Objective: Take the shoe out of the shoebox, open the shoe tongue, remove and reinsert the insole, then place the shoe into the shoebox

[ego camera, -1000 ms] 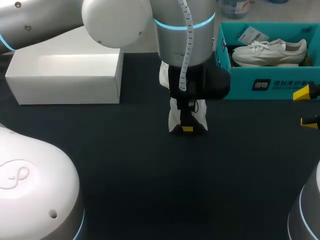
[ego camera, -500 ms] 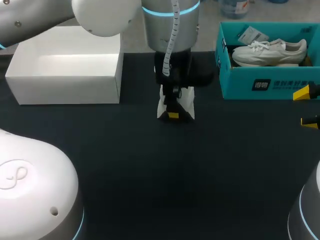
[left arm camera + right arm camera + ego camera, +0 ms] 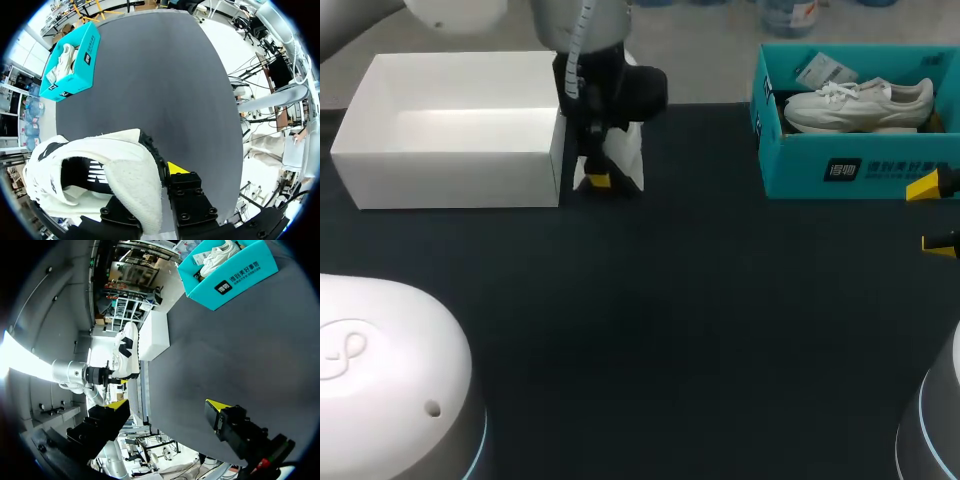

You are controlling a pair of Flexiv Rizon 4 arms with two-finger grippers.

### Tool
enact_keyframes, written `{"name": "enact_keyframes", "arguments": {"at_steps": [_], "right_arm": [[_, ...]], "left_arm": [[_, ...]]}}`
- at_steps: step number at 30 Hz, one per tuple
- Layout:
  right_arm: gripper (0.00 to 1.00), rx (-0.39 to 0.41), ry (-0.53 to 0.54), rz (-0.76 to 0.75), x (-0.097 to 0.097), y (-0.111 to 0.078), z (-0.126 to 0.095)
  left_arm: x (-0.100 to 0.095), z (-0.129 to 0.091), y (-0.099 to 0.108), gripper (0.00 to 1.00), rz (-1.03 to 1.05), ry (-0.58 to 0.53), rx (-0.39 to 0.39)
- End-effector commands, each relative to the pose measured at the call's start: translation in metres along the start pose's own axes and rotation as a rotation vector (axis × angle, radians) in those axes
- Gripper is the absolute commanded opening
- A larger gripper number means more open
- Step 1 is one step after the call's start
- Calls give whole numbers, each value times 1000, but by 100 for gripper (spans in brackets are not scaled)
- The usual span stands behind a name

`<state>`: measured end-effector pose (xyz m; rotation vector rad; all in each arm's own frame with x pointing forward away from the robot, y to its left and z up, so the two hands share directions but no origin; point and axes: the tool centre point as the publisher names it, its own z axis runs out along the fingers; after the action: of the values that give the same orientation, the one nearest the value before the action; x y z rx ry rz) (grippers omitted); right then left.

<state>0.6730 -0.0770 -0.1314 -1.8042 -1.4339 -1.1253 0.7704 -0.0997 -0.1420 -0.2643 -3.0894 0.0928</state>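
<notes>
The left gripper [image 3: 599, 180] holds a white shoe [image 3: 624, 158] by the heel, its fingers [image 3: 175, 168] clenched on the padded back edge, one outside and the other hidden inside the opening. The shoe hangs about level, sole down, just beside the right wall of the open white shoebox [image 3: 450, 180], seemingly lifted off the dark table [image 3: 700, 320]. The right gripper [image 3: 932, 215] sits well apart at the table's far right with its fingers spread and nothing between them. Near it, a teal box [image 3: 860, 170] holds a second shoe [image 3: 860, 100].

With the shoe so near the white shoebox, the step in hand looks like the last one, putting it inside.

The risks lie in that short crossing:
- **Catching the wall.** The shoe hangs beside the wall and could catch the rim, shoving or tipping the light cardboard box, since nothing steadies it.
- **Losing the grip.** The hold is on soft padding at one end only, so the shoe could swing, twist or slip out on a quick sideways move.
- **A bad landing.** A release from too high could leave the shoe on its side or propped against a wall.

Whether the insole lies flat inside cannot be told from these views.
</notes>
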Motion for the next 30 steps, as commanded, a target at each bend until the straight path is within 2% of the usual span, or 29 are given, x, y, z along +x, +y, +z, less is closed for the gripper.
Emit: {"name": "enact_keyframes", "arguments": {"at_steps": [1,7,15,20,22,30], "right_arm": [[100,-34,-3,2,0,-10,-3],[100,-34,-3,2,0,-10,-3],[100,-34,-3,2,0,-10,-3],[100,-34,-3,2,0,-10,-3],[100,-34,-3,2,0,-10,-3],[100,-34,-3,2,0,-10,-3]], "left_arm": [[-11,-2,42,0,12,0,49],[-36,-2,83,0,11,12,40],[-74,-9,135,0,-25,-33,17],[-95,-16,168,0,11,7,19],[-105,-18,182,0,-12,-9,5],[-125,-21,233,0,-31,-18,-22]]}}
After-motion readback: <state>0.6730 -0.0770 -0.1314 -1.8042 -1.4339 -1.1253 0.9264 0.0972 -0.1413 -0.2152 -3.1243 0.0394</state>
